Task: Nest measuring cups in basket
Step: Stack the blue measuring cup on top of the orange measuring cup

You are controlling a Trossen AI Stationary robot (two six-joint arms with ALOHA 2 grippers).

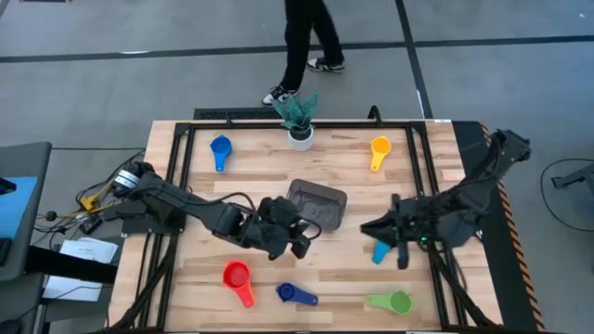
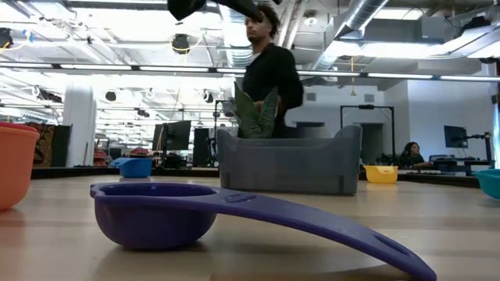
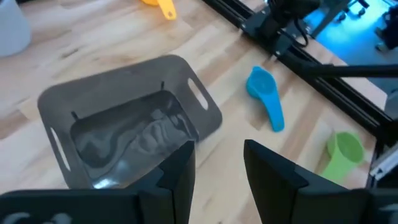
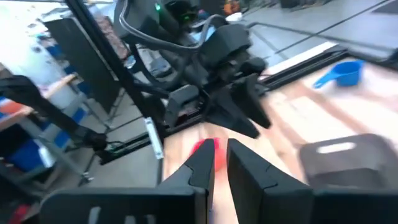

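The dark grey basket (image 1: pixel 317 202) stands on its base at the table's middle and holds no cup; it also shows in the left wrist view (image 3: pixel 124 124). My left gripper (image 1: pixel 299 239) hovers open just near of the basket, holding nothing (image 3: pixel 217 168). My right gripper (image 1: pixel 369 227) is right of the basket, slightly open and empty (image 4: pixel 219 163). The light blue cup (image 1: pixel 380 250) lies under the right arm. The red cup (image 1: pixel 237 278), dark blue cup (image 1: pixel 295 294) and green cup (image 1: pixel 394 301) lie near the front edge. The blue cup (image 1: pixel 220 148) and the yellow cup (image 1: pixel 379 148) lie at the back.
A white pot with a green plant (image 1: pixel 299 125) stands at the table's far edge, behind the basket. A person (image 1: pixel 306 46) stands beyond that edge. Bare wood lies between the basket and the back cups.
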